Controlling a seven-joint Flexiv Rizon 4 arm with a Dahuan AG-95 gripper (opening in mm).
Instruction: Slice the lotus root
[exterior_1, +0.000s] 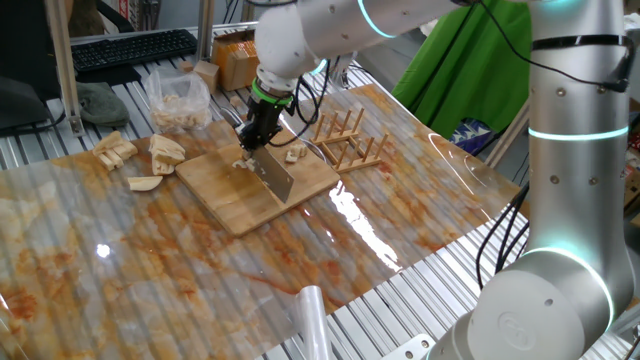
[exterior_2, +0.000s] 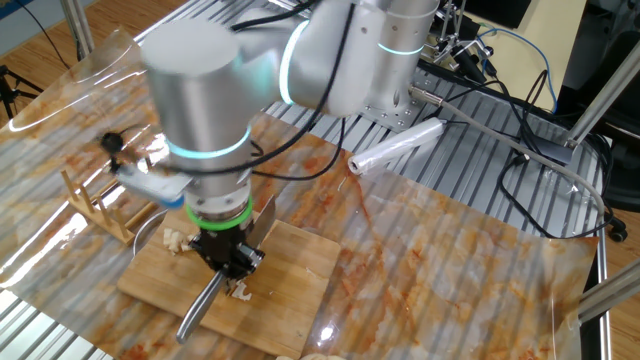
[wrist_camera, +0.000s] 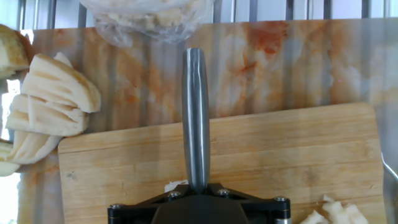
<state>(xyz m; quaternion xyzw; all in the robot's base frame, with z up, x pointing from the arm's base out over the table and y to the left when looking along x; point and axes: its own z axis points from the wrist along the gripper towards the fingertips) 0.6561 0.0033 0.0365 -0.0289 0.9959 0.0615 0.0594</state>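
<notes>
In one fixed view the pincer (exterior_1: 262, 133) points down over the wooden cutting board (exterior_1: 262, 183), clenched on the knife (exterior_1: 275, 172), whose blade rests on the board just below it. Small lotus root pieces (exterior_1: 294, 153) lie on the board just right of the pincer; bigger chunks (exterior_1: 166, 152) sit well to its left, off the board.

In the other fixed view the pincer (exterior_2: 228, 256) grips the knife (exterior_2: 203, 303), the handle slanting down-left from it.

In the hand view the steel handle (wrist_camera: 195, 118) runs straight up from the clamp; cut pieces (wrist_camera: 333, 211) lie at lower right.
</notes>
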